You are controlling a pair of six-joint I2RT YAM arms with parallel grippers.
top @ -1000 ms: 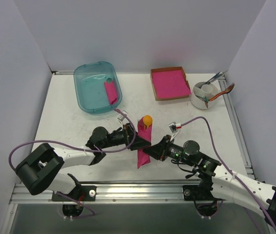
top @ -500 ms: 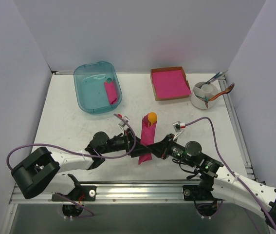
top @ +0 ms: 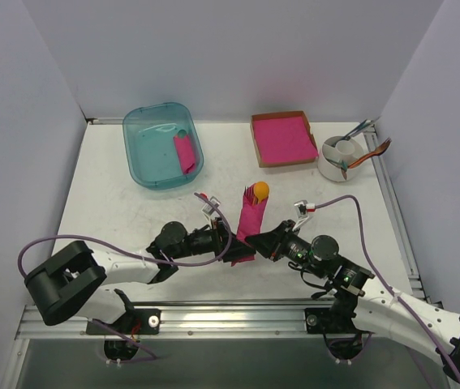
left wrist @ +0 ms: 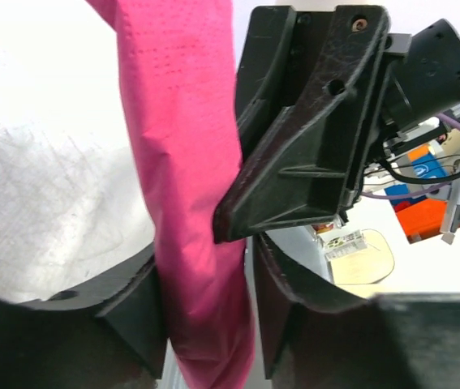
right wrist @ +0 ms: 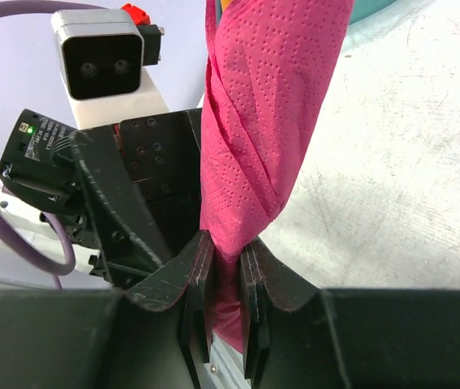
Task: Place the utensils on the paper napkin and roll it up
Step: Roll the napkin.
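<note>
Right tool point(right wrist: 225, 253) pinches the paper napkin point(right wrist: 270, 105) at its near end, roll pointing away. Left tool point(left wrist: 207, 284) straddles it alongside; whether clamped, I cannot tell.

The rolled paper napkin point(top: 250, 227) is near the middle of the surface point(top: 116, 211), with the spoon point(top: 260, 190) sticking out of its far end. Its near end sits between the left end effector point(top: 228, 241), on its left, and the right end effector point(top: 255, 241), on its right. Behind it to the left stands a tub point(top: 144, 174). Behind it to the right is a box point(top: 255, 134), with a cup point(top: 331, 170) farther right.
</note>
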